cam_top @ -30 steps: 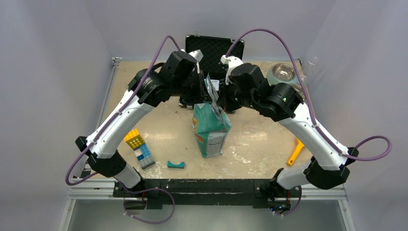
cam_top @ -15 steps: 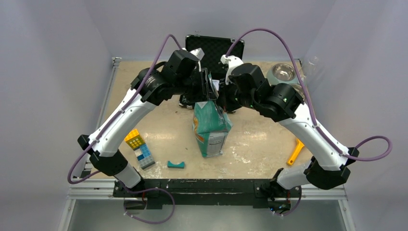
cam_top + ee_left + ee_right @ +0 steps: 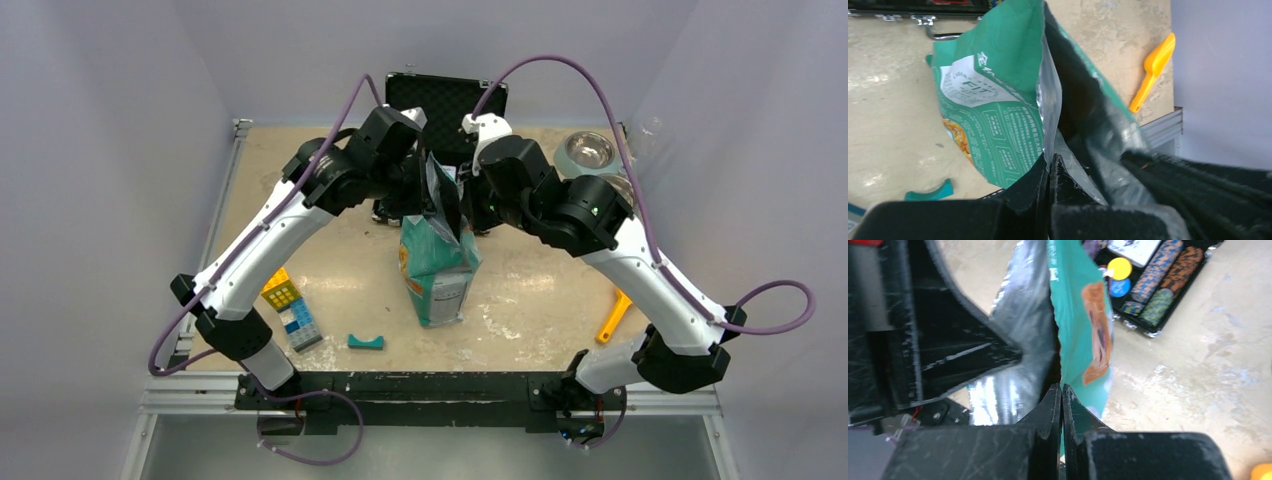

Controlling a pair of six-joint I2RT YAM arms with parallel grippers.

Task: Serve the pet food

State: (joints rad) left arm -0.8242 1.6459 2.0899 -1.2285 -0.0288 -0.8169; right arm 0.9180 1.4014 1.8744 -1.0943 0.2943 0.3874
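Far left of the teal-green bag (image 3: 438, 265), close to the front edge of the surface (image 3: 545, 275): yellow and blue toy blocks (image 3: 288, 308), lying flat beside the left arm's base. Nearer the bag, front-left of it, a small teal curved piece (image 3: 365, 342), well apart from the blocks. Higher up, the left arm (image 3: 270, 235), arching over the surface toward the bag's top. Left fingers (image 3: 1048, 170) pressed right together, nipping the silver-lined lip on the bag's left side, tips meeting flat in the wrist view.

And now the bag itself: standing mid-surface, mouth pulled apart at the top between the two arms. Cannot see the pet food anywhere; can only make out a dark hollow inside that mouth.

Just behind the bag, a black case (image 3: 446, 100) with its lid up and stacks of coloured poker chips (image 3: 1158, 285) in the tray.

Over on the bag's right side: right fingers (image 3: 1062, 400) closed tight as well, clamped on the opposite lip, with the dog picture on the teal panel right beside them. Right arm (image 3: 640, 255) curving back and down from the bag to its base. Behind and right of the bag, a metal bowl (image 3: 588, 150) with a pale green outside, near the back corner. Last, front-right of the bag, a yellow-orange scoop (image 3: 614, 317) lying flat by the surface's right edge.
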